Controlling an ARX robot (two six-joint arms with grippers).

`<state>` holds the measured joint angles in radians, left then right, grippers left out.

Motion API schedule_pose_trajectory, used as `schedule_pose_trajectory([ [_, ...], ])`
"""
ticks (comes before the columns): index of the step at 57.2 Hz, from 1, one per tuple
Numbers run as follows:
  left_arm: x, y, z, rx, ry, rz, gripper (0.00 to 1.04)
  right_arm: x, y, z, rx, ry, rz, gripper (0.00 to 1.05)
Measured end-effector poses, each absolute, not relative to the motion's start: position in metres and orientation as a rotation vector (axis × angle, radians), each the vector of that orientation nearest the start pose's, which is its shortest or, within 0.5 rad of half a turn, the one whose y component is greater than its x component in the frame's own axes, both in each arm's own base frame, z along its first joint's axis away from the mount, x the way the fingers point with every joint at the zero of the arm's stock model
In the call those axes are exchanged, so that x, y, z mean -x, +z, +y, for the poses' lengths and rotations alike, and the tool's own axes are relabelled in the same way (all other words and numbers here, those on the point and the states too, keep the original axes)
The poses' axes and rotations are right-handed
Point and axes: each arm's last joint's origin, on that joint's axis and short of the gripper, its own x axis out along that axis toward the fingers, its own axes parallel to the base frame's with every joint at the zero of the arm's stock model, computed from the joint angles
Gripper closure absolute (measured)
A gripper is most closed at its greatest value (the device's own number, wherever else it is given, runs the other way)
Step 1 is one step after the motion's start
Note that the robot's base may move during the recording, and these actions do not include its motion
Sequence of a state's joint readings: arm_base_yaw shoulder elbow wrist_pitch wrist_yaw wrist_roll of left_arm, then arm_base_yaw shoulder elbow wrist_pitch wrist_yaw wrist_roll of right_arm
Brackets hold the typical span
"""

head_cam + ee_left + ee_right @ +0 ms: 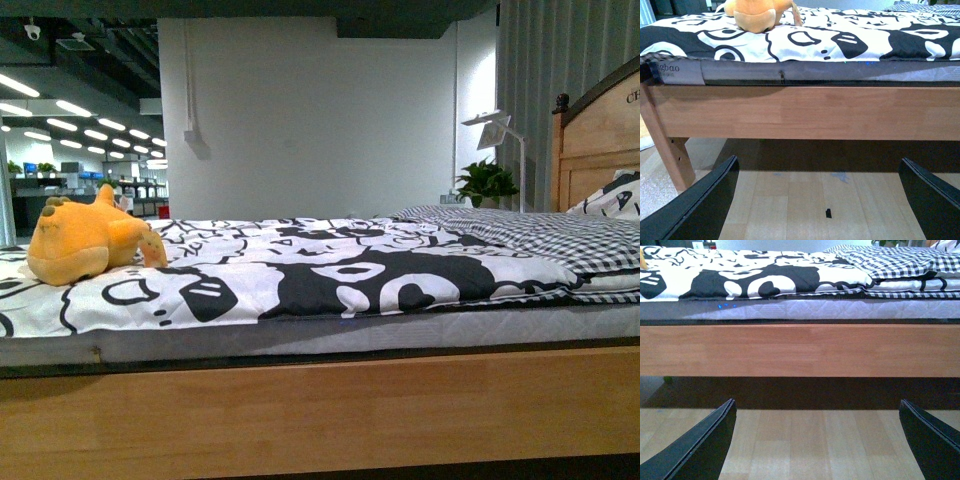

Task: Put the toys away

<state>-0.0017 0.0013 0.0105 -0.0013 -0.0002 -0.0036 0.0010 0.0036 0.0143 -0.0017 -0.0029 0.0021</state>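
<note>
Bedroom scene, viewed low and level with a mattress. In the front view, a soft orange-yellow plush toy [85, 240] is seen at the middle left of the frame, lying on a black-and-white cartoon quilt [330, 270] spread over a wooden bed [320, 410]. Checked bedding [520, 235] is laid at the middle right, with a headboard [600, 130] at the right edge and a potted plant [487, 182] beside it. Neither arm is shown in this view.

In the left wrist view, the left pincer [818, 159] is spread wide with nothing held. It is pointed at the bed's side rail, low over the pale wood floor [790, 200]. The plush toy [757, 14] is seen on the quilt beyond the rail, well apart from the fingers [705, 200]. In the right wrist view, the right pincer [816, 401] is likewise spread wide and empty, low before the rail, opposite the checked end of the bed.

The task is judged to be at its opening step: the toy is untouched and the approach has not yet been made. The next move is likely to call for the left arm to be raised above the mattress edge and carried over the quilt, so that the open fingers can be closed around the soft body. No place for putting the toy away is shown.
</note>
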Motion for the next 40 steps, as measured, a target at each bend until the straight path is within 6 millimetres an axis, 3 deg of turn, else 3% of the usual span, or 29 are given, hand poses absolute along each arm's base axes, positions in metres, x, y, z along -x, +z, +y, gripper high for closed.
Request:
schedule_pose_trajectory([
  [40,-0.0972,0.1668,-0.0002,0.004,-0.002,-0.007,0.06,-0.097,0.1679,0.0002,-0.002,0.004,-0.009,0.07],
])
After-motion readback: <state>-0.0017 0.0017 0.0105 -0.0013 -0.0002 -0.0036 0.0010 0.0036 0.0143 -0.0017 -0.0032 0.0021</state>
